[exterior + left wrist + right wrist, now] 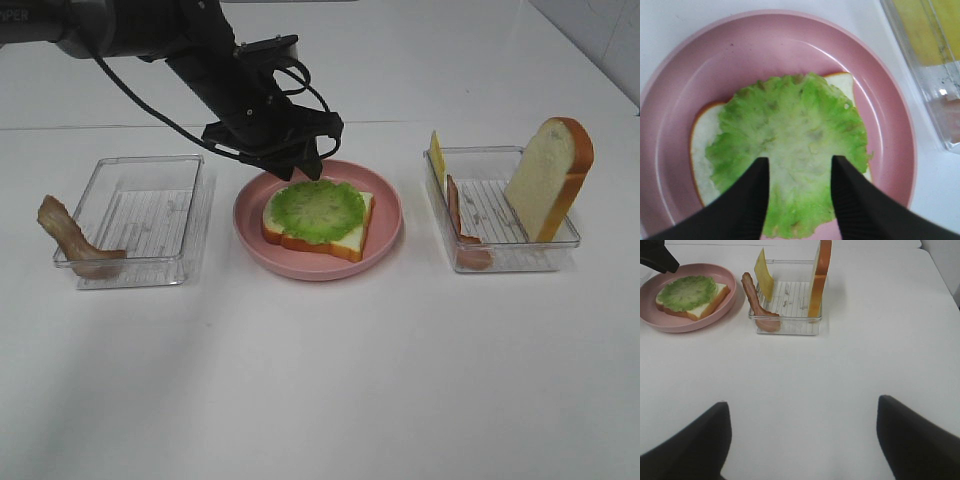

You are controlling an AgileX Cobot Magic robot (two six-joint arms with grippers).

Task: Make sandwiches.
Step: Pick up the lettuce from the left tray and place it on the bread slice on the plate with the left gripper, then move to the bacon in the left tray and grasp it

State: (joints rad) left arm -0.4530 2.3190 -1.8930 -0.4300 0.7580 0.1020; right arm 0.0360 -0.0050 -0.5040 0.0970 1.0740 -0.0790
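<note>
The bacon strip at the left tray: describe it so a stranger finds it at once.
From the pink plate, go to the clear tray on the high view's left. The bacon strip leans on its outer wall, alone; the other bacon shares the right tray with cheese and bread.

I take this for a robot lab bench, not a kitchen: plain white table (pixel 320 400), toy bread slice (pixel 548 180), clear plastic trays (pixel 150 159) flanking the jaws of my left gripper (pixel 799 165).
</note>
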